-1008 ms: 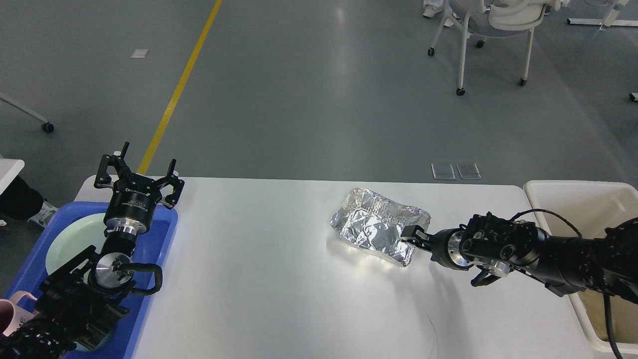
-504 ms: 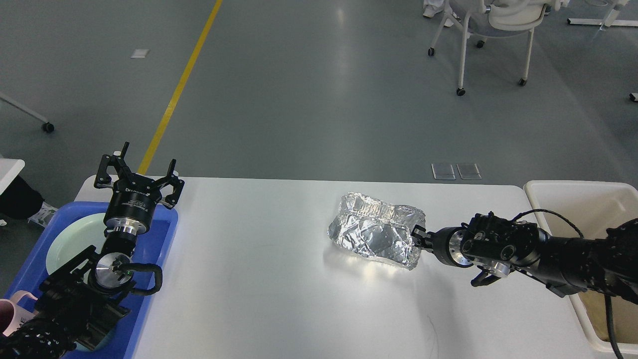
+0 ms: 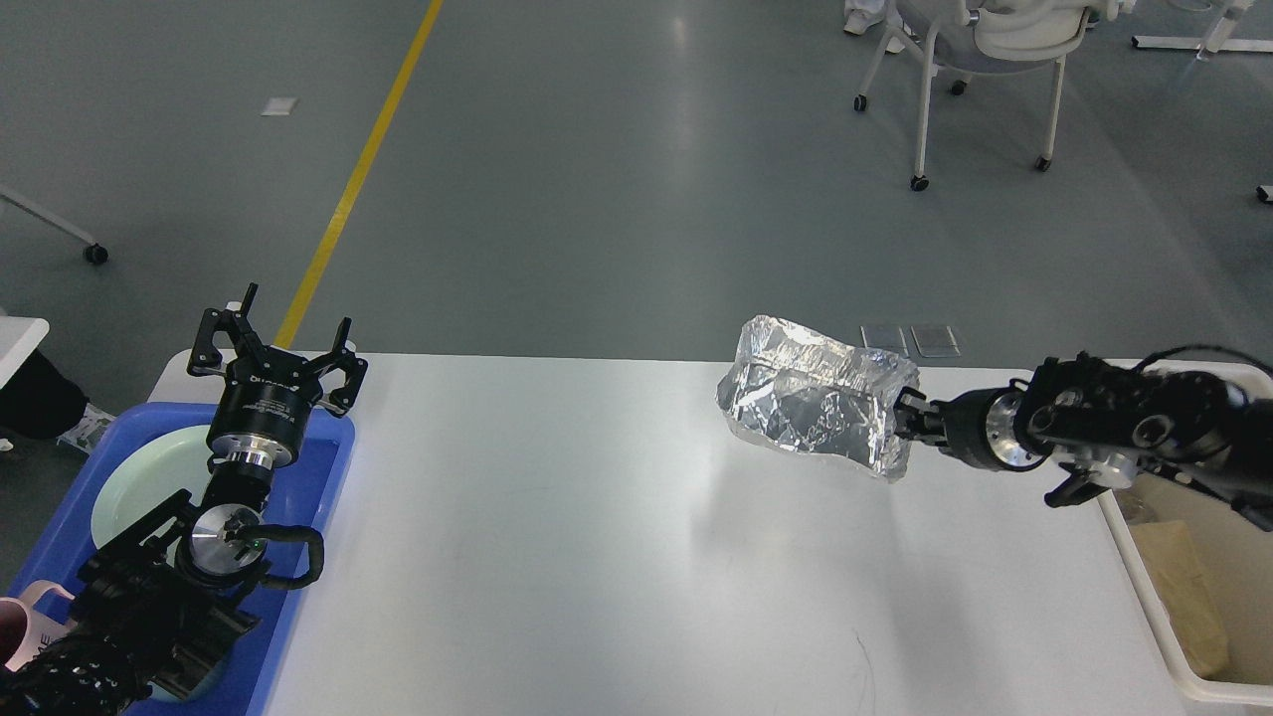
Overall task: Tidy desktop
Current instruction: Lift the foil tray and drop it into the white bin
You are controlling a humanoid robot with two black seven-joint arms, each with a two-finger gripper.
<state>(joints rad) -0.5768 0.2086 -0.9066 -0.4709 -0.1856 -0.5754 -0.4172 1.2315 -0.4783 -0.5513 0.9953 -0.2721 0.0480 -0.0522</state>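
The white desktop (image 3: 557, 557) fills the lower middle of the head view. My right gripper (image 3: 903, 416) comes in from the right and is shut on the right edge of a crumpled silver foil container (image 3: 811, 398). It holds the foil lifted above the desktop near the far right edge, with the foil's shadow on the surface below. My left gripper (image 3: 273, 343) is open and empty, held level over the far end of the blue tray (image 3: 323, 467) at the left.
The blue tray holds a pale green plate (image 3: 134, 487), and a pink mug (image 3: 22, 622) shows at its near end. A cream plastic bin (image 3: 1183, 597) stands off the desktop's right edge with brown paper inside. A white chair (image 3: 980, 60) stands on the floor beyond.
My right gripper has lifted the foil container off the desktop and carried it up and to the right, towards the cream bin. The left arm has not moved.
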